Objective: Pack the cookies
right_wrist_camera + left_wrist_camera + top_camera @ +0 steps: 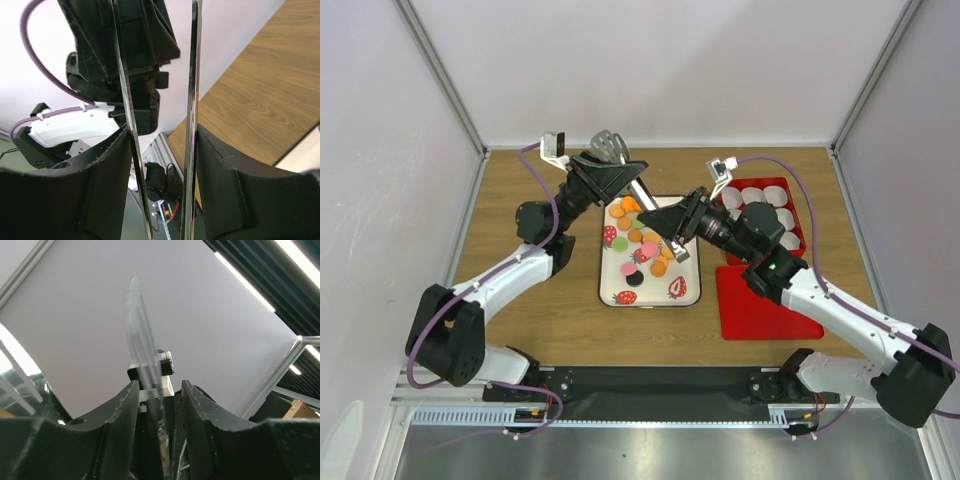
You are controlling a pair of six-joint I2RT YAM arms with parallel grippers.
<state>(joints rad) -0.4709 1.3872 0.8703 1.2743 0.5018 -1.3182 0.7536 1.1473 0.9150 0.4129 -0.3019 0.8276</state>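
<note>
The cookies, small orange, pink, green and black discs, lie on a white strawberry-print tray at the table's middle. My right gripper hovers over the tray's right half, shut on metal tongs. In the right wrist view the tongs' two arms stand apart between my fingers, and my right gripper presses on their outer sides. My left gripper is raised above the tray's far edge, opening around the other end of the same tongs. The tongs show edge-on, pointing up, above my left gripper.
A red box with white paper cups stands right of the tray. Its red lid lies flat in front of it. White enclosure walls ring the wooden table.
</note>
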